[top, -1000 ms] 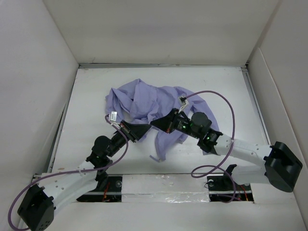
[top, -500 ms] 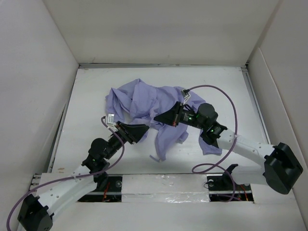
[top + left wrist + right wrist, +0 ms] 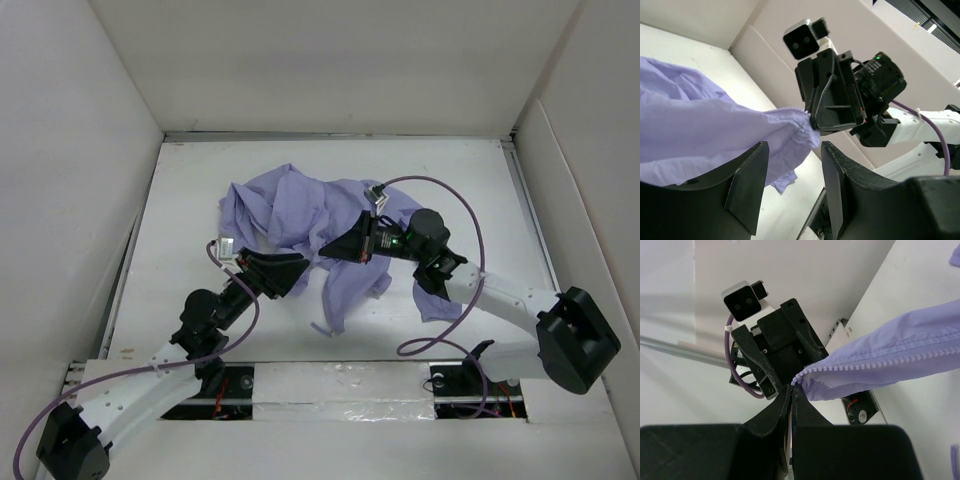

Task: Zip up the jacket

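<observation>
Toward 12 o'clock from the arm bases, finds the jacket [image 3: 290, 205] heaped on the table [image 3: 180, 230], with one flap [image 3: 345, 285] drawn down toward 6 o'clock. Shows the right pincer [image 3: 792, 390] clamped together on the end of the zipper edge [image 3: 865, 360]. Places the left pincer [image 3: 793, 147] just at 8 o'clock of it, fingers apart, with lavender cloth crossing the gap and no clear grip. Compared with a second ago, has raised the right wrist and elbow toward 12 o'clock and drawn the right pincer slightly the same way. Has kept the left pincer nearly in place, its forearm swung a little toward 9 o'clock. Leaves the heap's outline much the same.
</observation>
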Robot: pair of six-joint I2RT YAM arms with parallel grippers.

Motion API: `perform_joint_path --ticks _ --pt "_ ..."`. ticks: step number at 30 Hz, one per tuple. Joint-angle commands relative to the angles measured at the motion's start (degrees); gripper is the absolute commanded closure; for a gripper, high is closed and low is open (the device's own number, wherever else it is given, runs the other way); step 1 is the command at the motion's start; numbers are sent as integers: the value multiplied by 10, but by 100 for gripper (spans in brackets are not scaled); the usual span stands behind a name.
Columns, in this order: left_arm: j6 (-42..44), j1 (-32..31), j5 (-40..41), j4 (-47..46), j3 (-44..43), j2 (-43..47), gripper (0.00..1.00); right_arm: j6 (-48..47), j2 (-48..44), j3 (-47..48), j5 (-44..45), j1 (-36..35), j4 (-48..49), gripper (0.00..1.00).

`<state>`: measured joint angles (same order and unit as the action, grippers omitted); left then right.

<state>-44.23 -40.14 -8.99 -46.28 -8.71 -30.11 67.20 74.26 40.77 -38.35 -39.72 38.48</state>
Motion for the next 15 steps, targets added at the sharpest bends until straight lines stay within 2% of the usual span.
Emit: perform_joint_path --ticks 1,7,15 --pt "16 -2 -9 -51 -25 0 57 27 12 18 -44 4 52 100" --pt "12 -2 -19 -79 -23 -21 57 65 38 9 -59 4 113 100" --pt "12 -2 -37 -93 -29 -40 60 71 45 14 -56 4 130 100"
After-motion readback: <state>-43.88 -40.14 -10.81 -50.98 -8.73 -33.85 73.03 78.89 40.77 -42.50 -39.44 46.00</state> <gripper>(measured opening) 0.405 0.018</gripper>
